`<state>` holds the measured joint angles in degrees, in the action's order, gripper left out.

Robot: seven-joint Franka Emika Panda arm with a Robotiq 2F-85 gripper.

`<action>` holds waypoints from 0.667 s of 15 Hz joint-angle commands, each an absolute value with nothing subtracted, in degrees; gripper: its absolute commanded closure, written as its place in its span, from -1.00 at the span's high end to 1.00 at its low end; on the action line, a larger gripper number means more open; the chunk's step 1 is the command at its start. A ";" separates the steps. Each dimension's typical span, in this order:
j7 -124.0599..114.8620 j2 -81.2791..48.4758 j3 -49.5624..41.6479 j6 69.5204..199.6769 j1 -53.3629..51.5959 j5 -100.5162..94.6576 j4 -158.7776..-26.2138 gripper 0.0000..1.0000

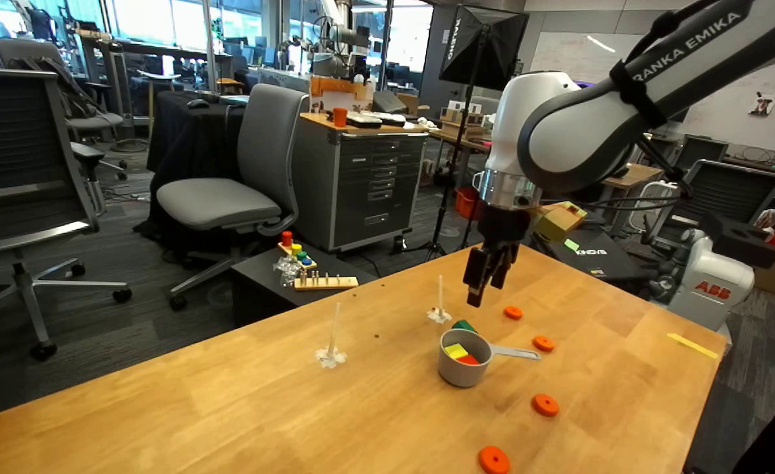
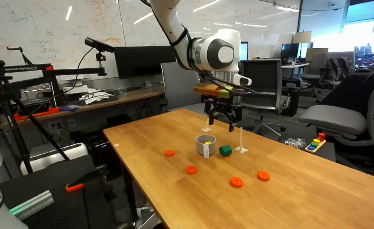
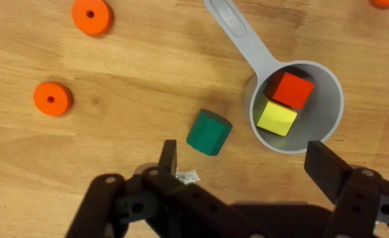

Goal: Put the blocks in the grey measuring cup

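The grey measuring cup [image 3: 323, 109] stands upright on the table, its handle pointing up and left in the wrist view. Two blocks lie inside it: an orange-red block [image 3: 293, 91] and a yellow block [image 3: 277, 117]. A green, many-sided block [image 3: 209, 132] rests on its side on the wood beside the cup, apart from it; it shows in both exterior views too [image 2: 225, 150]. My gripper [image 3: 242, 145] is open with nothing between its fingers. In an exterior view the gripper [image 2: 221, 126] hangs above the table, over the area by the cup and the green block.
Several orange discs with centre holes lie around the cup, such as a disc [image 1: 545, 405] and another disc [image 2: 191, 170]. Two thin white pegs stand upright on taped bases: a peg [image 1: 334, 329] and a nearer peg [image 2: 241, 138] close to the green block.
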<state>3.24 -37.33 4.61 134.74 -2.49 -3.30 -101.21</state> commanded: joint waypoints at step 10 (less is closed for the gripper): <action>-8.96 -42.50 6.26 154.96 -2.90 13.58 -101.08 1.00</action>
<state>-4.36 -41.28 5.99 149.78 -2.52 10.09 -100.86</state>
